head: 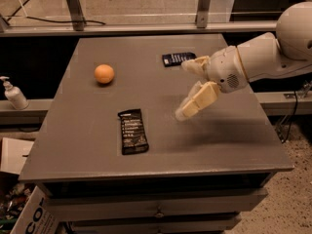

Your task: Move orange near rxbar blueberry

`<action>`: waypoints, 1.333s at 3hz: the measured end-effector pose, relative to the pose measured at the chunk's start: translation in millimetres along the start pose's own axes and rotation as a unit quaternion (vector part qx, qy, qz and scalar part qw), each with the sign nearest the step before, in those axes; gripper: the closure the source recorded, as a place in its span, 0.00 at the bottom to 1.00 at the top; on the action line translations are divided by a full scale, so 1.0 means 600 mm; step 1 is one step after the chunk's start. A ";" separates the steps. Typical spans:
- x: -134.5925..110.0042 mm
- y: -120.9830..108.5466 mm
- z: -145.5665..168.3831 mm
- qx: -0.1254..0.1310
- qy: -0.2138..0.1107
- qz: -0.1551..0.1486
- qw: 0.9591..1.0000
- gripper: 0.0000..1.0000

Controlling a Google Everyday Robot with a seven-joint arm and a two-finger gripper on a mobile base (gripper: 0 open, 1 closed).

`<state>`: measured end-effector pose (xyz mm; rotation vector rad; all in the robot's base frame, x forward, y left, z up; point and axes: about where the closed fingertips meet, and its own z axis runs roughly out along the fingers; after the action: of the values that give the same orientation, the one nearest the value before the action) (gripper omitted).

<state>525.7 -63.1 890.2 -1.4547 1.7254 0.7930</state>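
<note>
The orange (104, 74) sits on the grey table (234, 140) at the left, toward the back. The rxbar blueberry (178, 59), a small dark navy wrapper, lies flat at the back centre. My gripper (187, 89) hangs over the middle-right of the table. It is open and empty, with one finger next to the rxbar's right end and the other pointing down-left. It is well to the right of the orange.
A longer black wrapper with white text (133, 130) lies at the front centre of the table. A white soap bottle (14, 94) stands on a ledge off the left side. A cardboard box (29, 213) is on the floor at the lower left.
</note>
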 end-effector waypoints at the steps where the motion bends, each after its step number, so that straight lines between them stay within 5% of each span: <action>1: -0.023 -0.030 0.038 -0.002 -0.063 -0.020 0.998 0.00; 4: -0.072 -0.073 0.214 -0.021 -0.124 -0.031 0.992 0.00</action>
<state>590.9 58.7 856.8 -1.3664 1.4796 0.9386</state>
